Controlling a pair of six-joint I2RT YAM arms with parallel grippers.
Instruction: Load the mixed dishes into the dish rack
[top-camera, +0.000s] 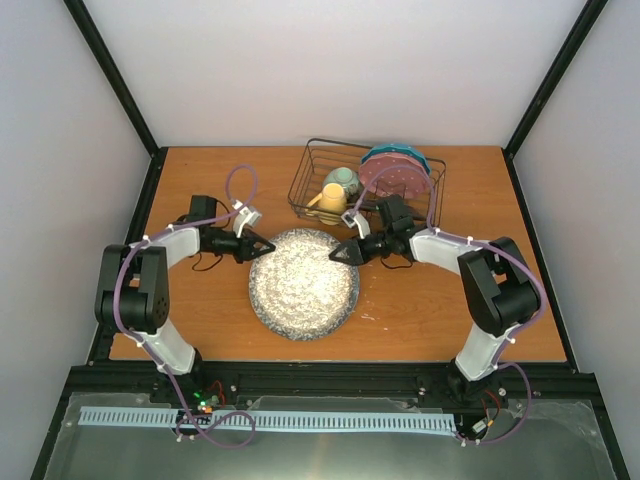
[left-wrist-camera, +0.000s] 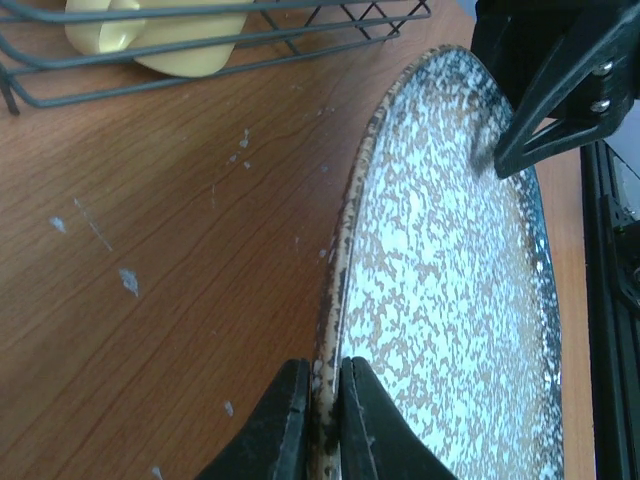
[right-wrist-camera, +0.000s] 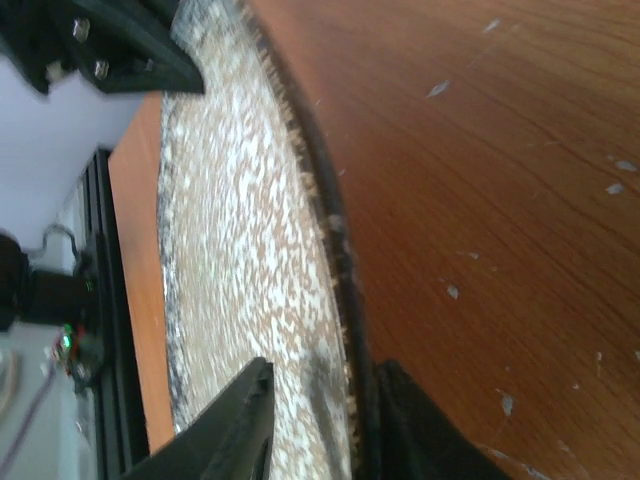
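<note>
From above, the big round grey speckled plate (top-camera: 303, 285) is held up in the air over the middle of the brown wooden table (top-camera: 430, 310). It is round, so no side is longer. The left gripper (top-camera: 270, 245) is at its upper left rim and the right gripper (top-camera: 335, 253) is at its upper right rim.

Just behind the plate stands the black wire dish rack (top-camera: 305, 190), with its long side running left to right. It holds a yellow mug (top-camera: 332, 200), a pale green bowl (top-camera: 345, 178), a pink white-dotted plate (top-camera: 395, 178) and a teal plate (top-camera: 405, 153). White walls (top-camera: 330, 70) close three sides.

In the left wrist view, two black fingers (left-wrist-camera: 285, 430) pinch the plate's dark rim at the bottom. Bare wood lies to the left.

In the right wrist view, the fingers (right-wrist-camera: 235, 420) stand apart, one on each side of the rim. Bare wood fills the right.
</note>
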